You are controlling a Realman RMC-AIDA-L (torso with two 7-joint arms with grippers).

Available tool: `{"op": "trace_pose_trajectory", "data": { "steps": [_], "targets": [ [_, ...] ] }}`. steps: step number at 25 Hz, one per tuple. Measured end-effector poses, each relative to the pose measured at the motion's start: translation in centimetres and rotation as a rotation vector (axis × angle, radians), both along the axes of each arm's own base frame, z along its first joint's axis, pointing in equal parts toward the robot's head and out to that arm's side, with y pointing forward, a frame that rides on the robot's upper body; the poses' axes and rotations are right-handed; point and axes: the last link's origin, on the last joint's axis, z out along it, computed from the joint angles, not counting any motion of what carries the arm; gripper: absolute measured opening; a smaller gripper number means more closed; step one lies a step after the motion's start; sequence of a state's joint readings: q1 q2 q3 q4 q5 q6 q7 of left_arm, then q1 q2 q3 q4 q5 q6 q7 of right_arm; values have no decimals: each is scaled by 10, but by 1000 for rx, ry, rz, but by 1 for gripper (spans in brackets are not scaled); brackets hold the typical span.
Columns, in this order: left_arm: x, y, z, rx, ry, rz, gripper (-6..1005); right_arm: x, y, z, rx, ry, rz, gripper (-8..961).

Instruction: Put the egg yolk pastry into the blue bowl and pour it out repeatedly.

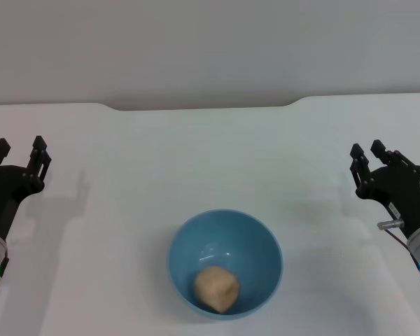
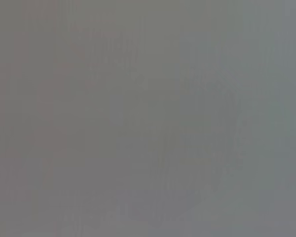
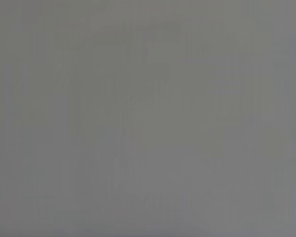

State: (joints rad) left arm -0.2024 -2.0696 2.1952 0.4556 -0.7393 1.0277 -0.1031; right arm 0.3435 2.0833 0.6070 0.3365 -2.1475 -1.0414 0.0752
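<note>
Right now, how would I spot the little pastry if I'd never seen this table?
Start with the white table and find the round sky-blue bowl near its front edge, midway between the two black arms. The egg yolk pastry lies inside it, against the near wall. It is the only tan, lumpy ball there, much smaller than the smooth bowl.

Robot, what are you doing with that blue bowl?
Nothing is being held right now. The egg yolk pastry sits inside the blue bowl on the white table. The left gripper and right gripper wait, open and empty, at the table's two sides, well away from the bowl.
</note>
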Motion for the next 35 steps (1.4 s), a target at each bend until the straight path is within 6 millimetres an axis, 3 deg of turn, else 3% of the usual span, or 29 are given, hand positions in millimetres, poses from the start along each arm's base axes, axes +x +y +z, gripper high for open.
{"op": "trace_pose_trajectory", "data": {
  "steps": [35],
  "targets": [
    [9, 0, 7, 47, 9, -63, 598, -2, 4, 1, -1, -26, 20, 295]
  ]
}}
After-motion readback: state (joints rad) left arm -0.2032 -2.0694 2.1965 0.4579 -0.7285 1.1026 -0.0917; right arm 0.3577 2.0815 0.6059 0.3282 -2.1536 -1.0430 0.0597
